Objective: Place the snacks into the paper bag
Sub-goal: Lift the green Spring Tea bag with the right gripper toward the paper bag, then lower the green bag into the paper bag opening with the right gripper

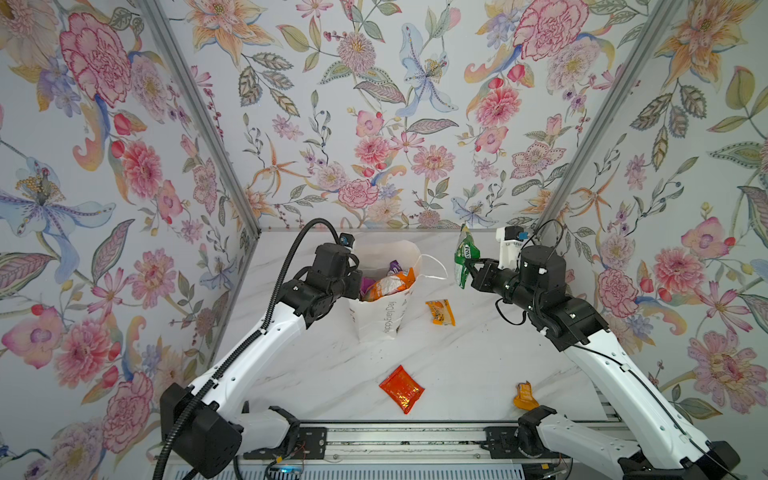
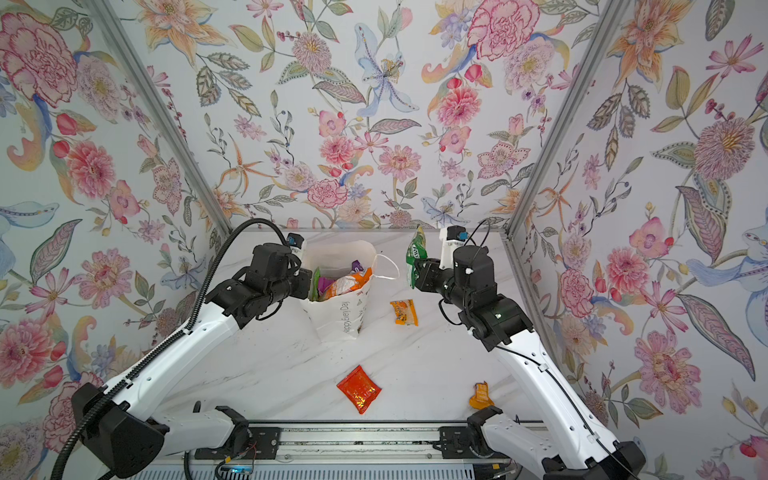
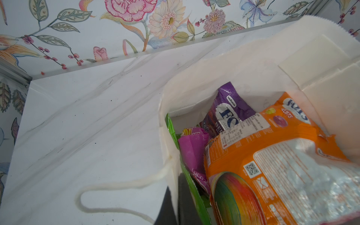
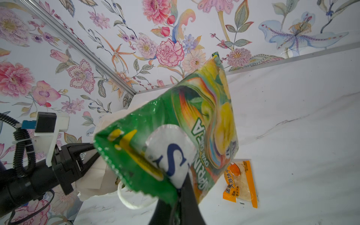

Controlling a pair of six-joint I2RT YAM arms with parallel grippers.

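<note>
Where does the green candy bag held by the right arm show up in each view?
In both top views: green candy bag right of centre, pinched in the right end effector.
Left wrist: not in it.
Right wrist: fills the centre.
Shared landmark: the paper bag, in all four.

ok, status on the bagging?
Left gripper shut on paper bag rim. Right gripper shut on green candy bag, aloft beside it. Orange sachet, red foil pack, crumpled orange packet on table. Bag mouth partly blocked by a large orange snack bag.
</note>
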